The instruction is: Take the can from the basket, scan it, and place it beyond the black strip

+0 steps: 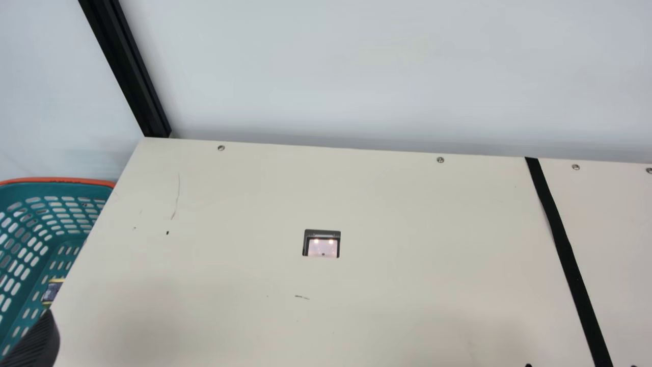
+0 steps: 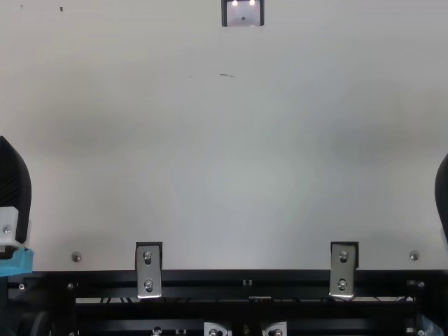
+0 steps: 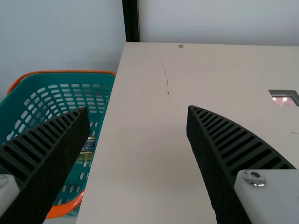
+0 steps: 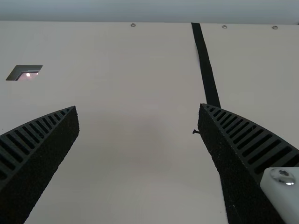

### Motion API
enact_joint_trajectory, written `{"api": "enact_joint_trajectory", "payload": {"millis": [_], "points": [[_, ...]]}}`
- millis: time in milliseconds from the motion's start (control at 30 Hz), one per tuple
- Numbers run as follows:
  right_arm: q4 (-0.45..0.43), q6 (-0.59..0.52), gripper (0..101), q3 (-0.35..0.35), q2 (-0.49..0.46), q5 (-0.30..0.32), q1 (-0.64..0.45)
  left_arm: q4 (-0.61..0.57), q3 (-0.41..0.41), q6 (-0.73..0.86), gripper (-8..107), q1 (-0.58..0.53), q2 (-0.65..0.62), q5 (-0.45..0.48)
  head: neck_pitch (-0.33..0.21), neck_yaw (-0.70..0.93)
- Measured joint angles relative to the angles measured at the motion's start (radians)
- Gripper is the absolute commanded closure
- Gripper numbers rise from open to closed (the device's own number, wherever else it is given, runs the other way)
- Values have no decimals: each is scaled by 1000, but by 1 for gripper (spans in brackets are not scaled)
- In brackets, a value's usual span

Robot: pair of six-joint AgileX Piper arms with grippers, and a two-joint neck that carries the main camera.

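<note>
1. The basket (image 1: 66,181) stands left of the scanner (image 1: 322,248), past the table's (image 1: 229,204) edge. Its rim and that edge both need clearing, so the way in should be from above.
2. The can (image 3: 88,147) is inside the basket, toward the side facing the scanner and partly hidden. Whether it is upright or lying I can't tell; settle that before choosing the angle of grasp.
3. The left gripper (image 3: 137,108), left of the scanner and on the robot's side of it, has its fingers spread wide with nothing between them. The step in hand looks to be the pick: keep that spread, centre over the can, then go down steeply. With the basket wall so near the can, a finger could snag on it. Close squarely on the body and lift well clear before travelling.
4. At the scanner, the can should be held low over the window and turned if the code faces away, ideally with no finger covering it.
5. The right gripper (image 4: 138,106), right of the scanner and on the robot's side, is also wide apart and empty; it might take a handover.
6. The black strip (image 1: 565,250) runs right of the scanner; release gently, fully past it.
</note>
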Motion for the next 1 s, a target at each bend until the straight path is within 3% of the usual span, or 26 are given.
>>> {"api": "enact_joint_trajectory", "payload": {"millis": [1000], "points": [[0,0,0,0,0,0,0,-2,0,0,9,0,0,0,0,0]]}}
